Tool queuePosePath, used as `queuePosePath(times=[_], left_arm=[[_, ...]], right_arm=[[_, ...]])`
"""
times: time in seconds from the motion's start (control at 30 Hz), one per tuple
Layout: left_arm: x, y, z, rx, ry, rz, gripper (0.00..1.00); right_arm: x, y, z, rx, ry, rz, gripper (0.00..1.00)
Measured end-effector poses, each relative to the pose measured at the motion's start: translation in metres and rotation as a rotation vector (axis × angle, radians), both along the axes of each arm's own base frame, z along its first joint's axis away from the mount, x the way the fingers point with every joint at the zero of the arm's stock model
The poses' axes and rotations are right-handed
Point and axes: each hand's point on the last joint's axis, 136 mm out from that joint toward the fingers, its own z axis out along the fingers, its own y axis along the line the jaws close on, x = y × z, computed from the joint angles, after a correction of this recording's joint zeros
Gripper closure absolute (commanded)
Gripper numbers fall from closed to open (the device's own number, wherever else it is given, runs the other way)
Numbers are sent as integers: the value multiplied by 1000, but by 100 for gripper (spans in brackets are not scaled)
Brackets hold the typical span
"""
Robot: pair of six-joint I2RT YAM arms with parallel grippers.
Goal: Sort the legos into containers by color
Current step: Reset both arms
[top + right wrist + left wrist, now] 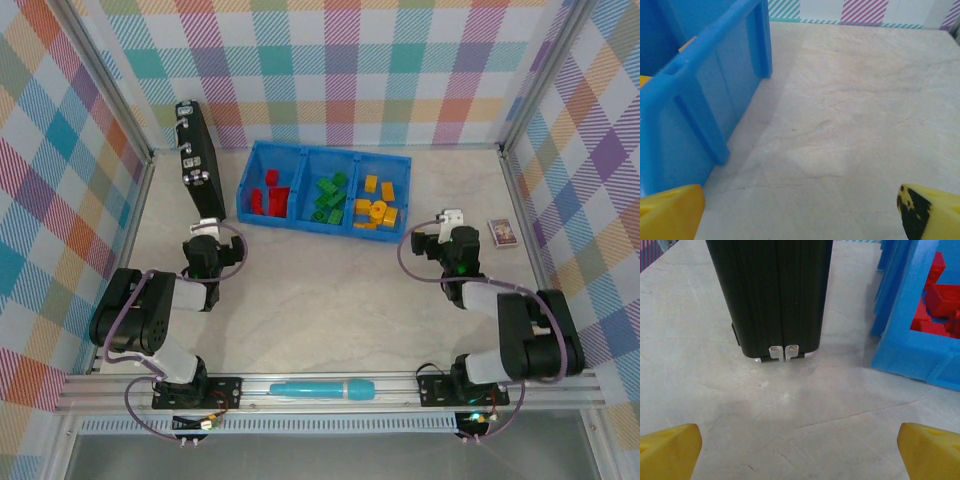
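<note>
1. Honestly, this one looks basically finished. From the top camera, the blue tray (290, 221) sits at 12 o'clock on the table (330, 300), and every one of the legos I can spot is inside it. The red bricks (270, 195) are in the left compartment, the green bricks (330, 198) in the middle and the yellow bricks (376, 208) on the right.
2. Other stuff lying around: black case (197, 160) at 10 o'clock, teal pen (320, 388) at 6, small card box (502, 232) at 3. None of it is lego.
3. Left gripper (800, 450): fingers spread wide, holding nothing, pointed at the case's end.
4. Right gripper (800, 210): also spread and empty, just beside the tray's right wall.
5. My guess is there's nothing left to sort.
</note>
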Motion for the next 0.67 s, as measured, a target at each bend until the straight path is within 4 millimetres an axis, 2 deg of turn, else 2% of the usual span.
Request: queuePosePath(times=[0.1,0.17,0.37,0.67], left_arm=[[0,-2,0,-4,0,-11,0],[0,-2,0,-2,1,-12,0],[0,-3,0,-5,1,-19,0],[4,-8,3,-16,-5,-42,0]], right_arm=[[3,-7,-23,48,50,1,1],[2,-12,-31,70,71,-5,1],[6,-8,-22,100,33,18,1],[6,-6,-21,105,30,30,1]])
